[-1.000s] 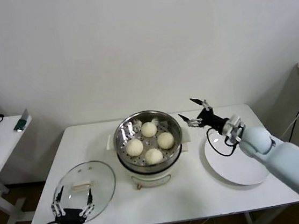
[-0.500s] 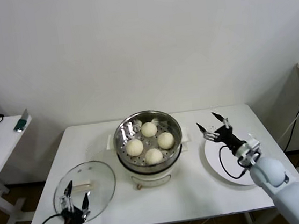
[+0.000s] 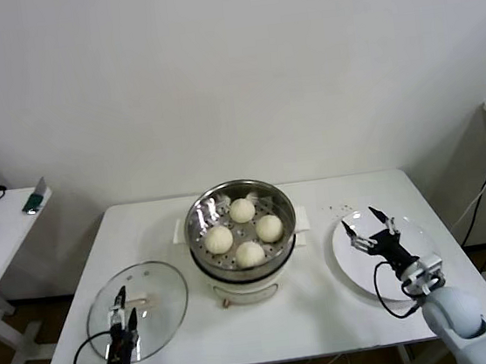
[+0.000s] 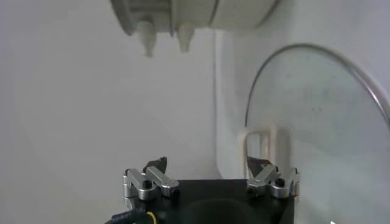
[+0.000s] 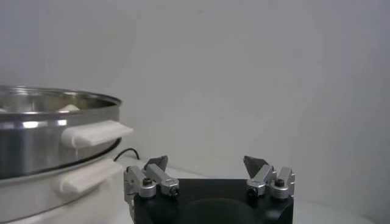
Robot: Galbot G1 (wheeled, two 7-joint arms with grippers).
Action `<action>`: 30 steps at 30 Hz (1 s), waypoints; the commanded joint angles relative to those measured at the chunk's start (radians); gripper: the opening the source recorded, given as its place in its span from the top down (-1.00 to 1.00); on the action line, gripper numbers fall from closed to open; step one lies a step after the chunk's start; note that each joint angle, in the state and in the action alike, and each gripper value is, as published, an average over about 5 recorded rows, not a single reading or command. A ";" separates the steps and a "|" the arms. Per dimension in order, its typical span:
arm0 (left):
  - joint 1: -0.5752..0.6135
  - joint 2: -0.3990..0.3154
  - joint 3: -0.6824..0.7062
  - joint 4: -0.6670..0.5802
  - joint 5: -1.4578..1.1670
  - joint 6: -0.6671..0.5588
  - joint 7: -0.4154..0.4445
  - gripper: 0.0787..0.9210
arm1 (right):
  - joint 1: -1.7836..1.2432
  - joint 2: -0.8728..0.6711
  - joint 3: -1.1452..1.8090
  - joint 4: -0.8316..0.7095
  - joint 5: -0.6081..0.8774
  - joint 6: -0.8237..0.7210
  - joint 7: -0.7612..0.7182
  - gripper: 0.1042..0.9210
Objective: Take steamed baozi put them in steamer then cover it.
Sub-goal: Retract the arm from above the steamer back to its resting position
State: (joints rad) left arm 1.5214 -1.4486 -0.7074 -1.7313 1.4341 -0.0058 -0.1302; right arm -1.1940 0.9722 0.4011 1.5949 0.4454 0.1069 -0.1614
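Four cream-white baozi (image 3: 244, 230) lie in the steel steamer (image 3: 237, 198) on its cream base at the table's middle. The steamer's rim and side handle also show in the right wrist view (image 5: 55, 131). The glass cover (image 3: 138, 308) with its cream bar handle (image 3: 137, 301) lies flat at the table's front left; it also shows in the left wrist view (image 4: 317, 115). My left gripper (image 3: 122, 308) is open, low over the cover's near edge, by the handle (image 4: 263, 146). My right gripper (image 3: 366, 225) is open and empty over the white plate.
An empty white plate (image 3: 408, 277) lies right of the steamer. A small side table (image 3: 3, 231) with a few items stands to the far left. The steamer base's cord socket faces the front (image 3: 226, 303).
My right gripper has drawn back from beside the steamer's rim, toward me and down, and is now over the plate. My left gripper has shifted slightly right over the cover's edge.
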 commanded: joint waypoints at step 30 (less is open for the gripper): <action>-0.199 0.017 0.006 0.228 -0.015 -0.007 -0.064 0.00 | -0.053 0.065 0.074 -0.044 -0.085 0.017 -0.017 -0.76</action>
State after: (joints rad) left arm 1.3372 -1.4317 -0.7018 -1.5167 1.4395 -0.0078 -0.1901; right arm -1.2451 1.0321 0.4708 1.5574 0.3685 0.1233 -0.1767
